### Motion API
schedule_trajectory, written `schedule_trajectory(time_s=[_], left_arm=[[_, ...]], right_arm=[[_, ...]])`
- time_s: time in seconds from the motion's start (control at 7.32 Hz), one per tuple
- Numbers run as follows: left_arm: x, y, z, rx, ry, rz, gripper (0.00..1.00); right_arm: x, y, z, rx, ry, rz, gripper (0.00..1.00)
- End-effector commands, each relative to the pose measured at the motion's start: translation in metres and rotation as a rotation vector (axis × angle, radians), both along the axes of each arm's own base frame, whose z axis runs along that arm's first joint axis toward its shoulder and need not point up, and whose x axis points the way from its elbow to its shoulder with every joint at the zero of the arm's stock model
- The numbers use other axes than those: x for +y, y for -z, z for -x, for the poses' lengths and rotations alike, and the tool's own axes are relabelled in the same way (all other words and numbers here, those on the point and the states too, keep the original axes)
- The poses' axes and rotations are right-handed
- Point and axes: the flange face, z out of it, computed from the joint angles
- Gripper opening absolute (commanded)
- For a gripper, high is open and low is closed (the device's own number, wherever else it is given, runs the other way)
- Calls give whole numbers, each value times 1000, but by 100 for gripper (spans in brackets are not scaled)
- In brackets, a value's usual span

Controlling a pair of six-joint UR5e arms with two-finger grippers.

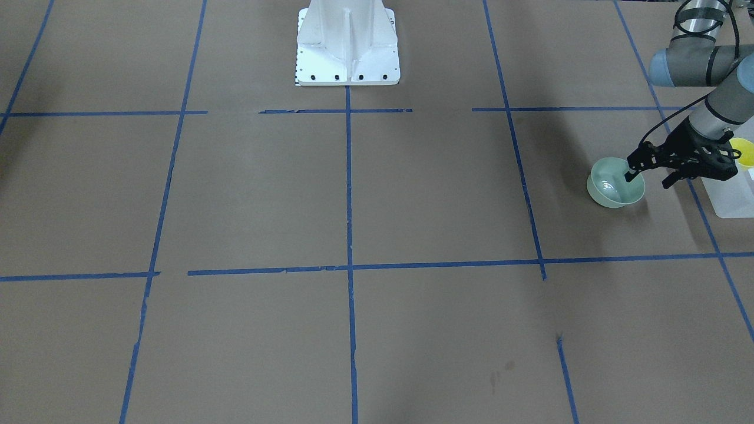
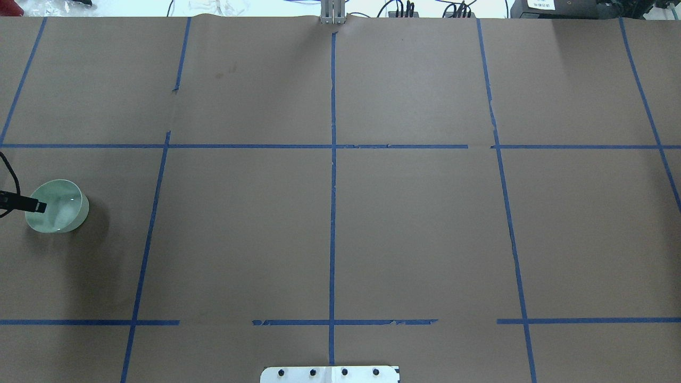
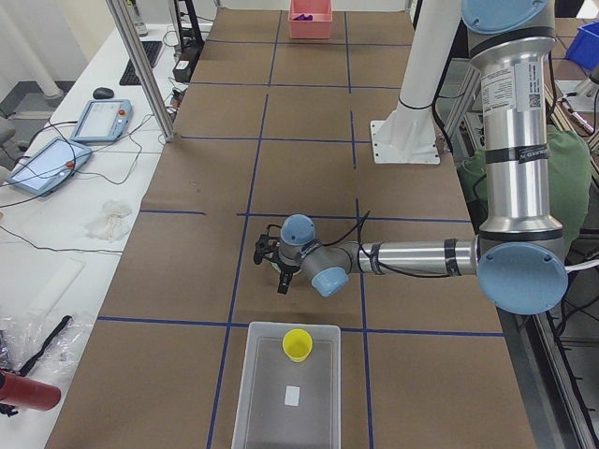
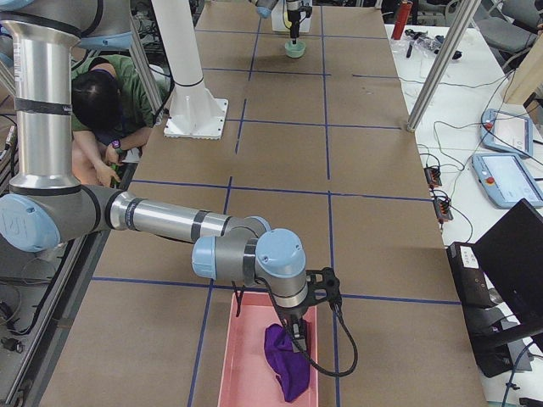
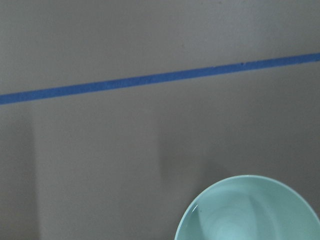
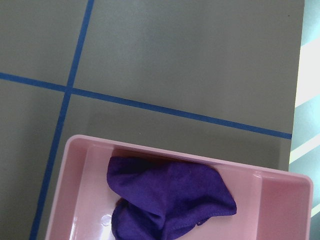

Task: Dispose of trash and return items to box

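The pale mint-green bowl stands upright on the brown table near the robot's left end; it also shows in the overhead view and the left wrist view. My left gripper is open and straddles the bowl's rim, with one fingertip inside the bowl and the other outside. The yellow cup stands inside the translucent white box, just beyond the bowl. My right gripper hangs over a pink tray at the other end; it is open.
The pink tray holds a crumpled purple cloth. The white robot base stands at the table's robot-side edge. Blue tape lines grid the brown table. A person crouches beside the base in the right side view.
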Motion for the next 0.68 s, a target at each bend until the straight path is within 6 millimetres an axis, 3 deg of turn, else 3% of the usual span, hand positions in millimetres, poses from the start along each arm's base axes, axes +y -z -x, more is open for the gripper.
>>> schedule_trajectory(time_s=[0.0, 0.14, 0.41, 0.55], left_arm=[[-4, 3, -9, 23, 36, 55, 20], [-6, 7, -15, 29, 45, 66, 0], [-8, 17, -16, 43, 40, 62, 0], [-2, 28, -12, 65, 26, 58, 0]], right_arm=[[-1, 20, 6, -88, -31, 12, 100], [-4, 33, 7, -108, -44, 37, 100], [-4, 66, 10, -180, -127, 117, 100], [-9, 81, 23, -200, -136, 128, 100]])
